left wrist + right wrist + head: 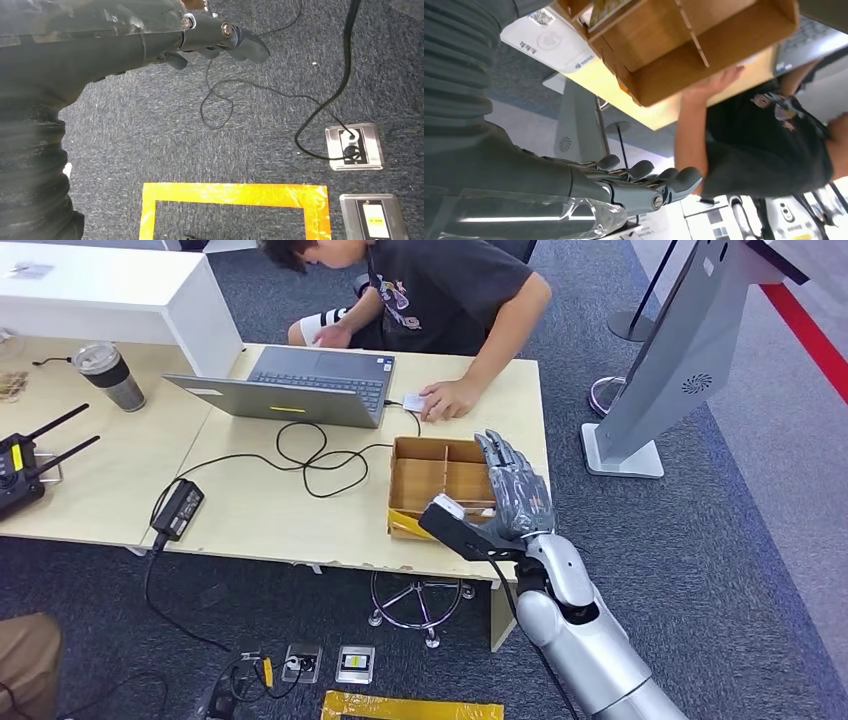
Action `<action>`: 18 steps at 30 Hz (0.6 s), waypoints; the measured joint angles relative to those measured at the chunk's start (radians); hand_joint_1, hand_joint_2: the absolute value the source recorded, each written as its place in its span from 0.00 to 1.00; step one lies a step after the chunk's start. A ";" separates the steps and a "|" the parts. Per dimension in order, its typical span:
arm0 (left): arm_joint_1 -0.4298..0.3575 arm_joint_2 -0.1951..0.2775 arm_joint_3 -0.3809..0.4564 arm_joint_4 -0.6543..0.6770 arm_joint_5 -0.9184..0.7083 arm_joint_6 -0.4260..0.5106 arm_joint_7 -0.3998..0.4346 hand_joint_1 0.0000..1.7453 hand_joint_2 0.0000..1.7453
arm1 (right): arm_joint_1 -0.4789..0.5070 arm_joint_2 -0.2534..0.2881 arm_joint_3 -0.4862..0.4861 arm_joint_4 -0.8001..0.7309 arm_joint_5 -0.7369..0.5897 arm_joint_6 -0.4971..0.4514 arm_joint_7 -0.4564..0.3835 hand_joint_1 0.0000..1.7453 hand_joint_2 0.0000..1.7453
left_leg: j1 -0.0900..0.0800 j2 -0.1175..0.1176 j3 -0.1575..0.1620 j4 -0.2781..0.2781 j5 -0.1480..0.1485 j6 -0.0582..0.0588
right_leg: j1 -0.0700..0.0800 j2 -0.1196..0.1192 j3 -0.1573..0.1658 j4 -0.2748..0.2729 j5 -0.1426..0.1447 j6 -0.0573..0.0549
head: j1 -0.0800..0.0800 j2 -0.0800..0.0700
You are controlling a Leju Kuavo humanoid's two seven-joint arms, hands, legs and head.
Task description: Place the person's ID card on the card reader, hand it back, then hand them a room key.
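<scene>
The right hand hangs empty with fingers apart over the tray's near right corner. The card lies beyond the tray, under the person's hand, ahead and slightly left. The left hand hangs by the floor, fingers loosely curled, empty; the right is nearer.

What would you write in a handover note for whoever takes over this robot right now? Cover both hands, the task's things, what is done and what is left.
Right hand: open, empty, raised beside the wooden box.
Left hand: hangs over the carpet, nothing seen in it; finger state unclear.
Card reader: by the box at the table edge, its visible part bare.
Person's hand: rests on the table. The ID card can be made out at the fingertips.
Done: apparently nothing. Left: reading, return, room key.
</scene>
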 joint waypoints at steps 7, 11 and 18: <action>-0.004 -0.002 0.000 -0.001 -0.001 -0.002 0.000 0.00 1.00 | -0.030 0.029 0.004 0.124 0.005 -0.010 -0.001 0.00 1.00 | 0.000 0.000 0.000 0.000 0.000 0.000 | 0.000 0.001 -0.001 0.000 0.000 0.000 | 0.000 0.000; -0.006 -0.002 0.000 -0.001 -0.001 -0.003 0.000 0.00 1.00 | -0.046 0.048 0.007 0.180 0.018 -0.015 0.000 0.00 1.00 | 0.000 0.000 0.000 0.000 0.000 0.000 | 0.000 0.001 -0.001 0.000 0.000 0.000 | 0.000 0.000; -0.007 -0.002 0.000 -0.001 -0.001 -0.002 0.000 0.00 1.00 | -0.062 0.072 0.014 0.251 0.029 -0.023 0.000 0.00 1.00 | 0.000 0.000 0.000 0.000 0.000 0.000 | 0.000 0.001 -0.001 0.000 0.000 0.000 | 0.000 0.000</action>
